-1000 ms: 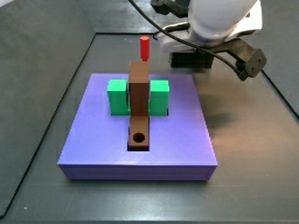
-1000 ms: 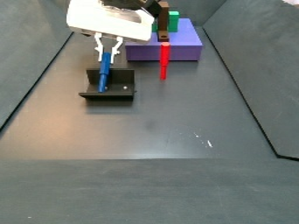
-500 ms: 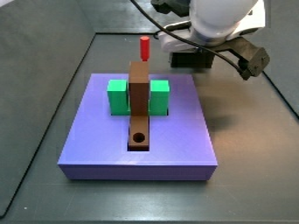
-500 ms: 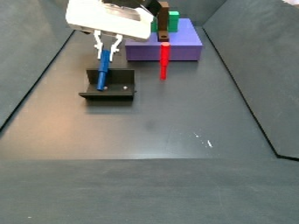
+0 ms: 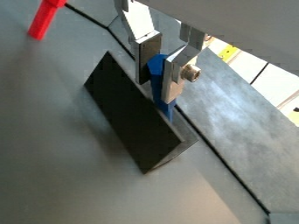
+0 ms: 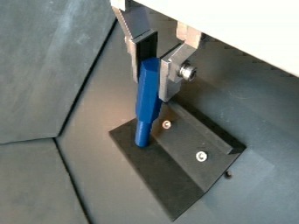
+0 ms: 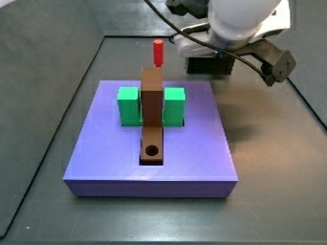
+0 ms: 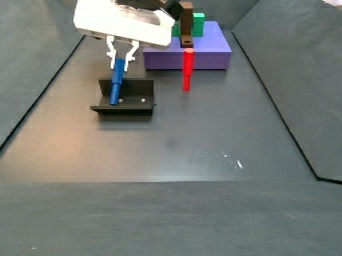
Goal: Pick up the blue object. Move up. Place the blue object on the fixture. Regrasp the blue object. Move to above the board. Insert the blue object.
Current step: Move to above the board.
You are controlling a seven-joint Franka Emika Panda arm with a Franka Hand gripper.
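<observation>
In a side view we see the claw (image 8: 120, 50) at the left, over the fixture (image 8: 124, 98) on the dark floor, with the blue object (image 8: 116, 80) standing nearly upright between its fingers and its lower end down on the fixture. In both wrist views the silver fingers (image 6: 173, 72) sit on either side of the peg's upper part; the claw (image 5: 165, 58) looks clamped on the blue object (image 5: 156, 77), whose foot meets the fixture (image 5: 131, 114). The other wrist picture shows the blue object (image 6: 146, 96) slightly tilted, its tip resting on the fixture (image 6: 187, 166) base plate.

To the right a red peg (image 8: 187, 68) stands upright on the floor just before the board (image 8: 201, 53). The board (image 7: 153, 144) carries two green blocks (image 7: 129, 107) and a brown bar (image 7: 152, 120).
</observation>
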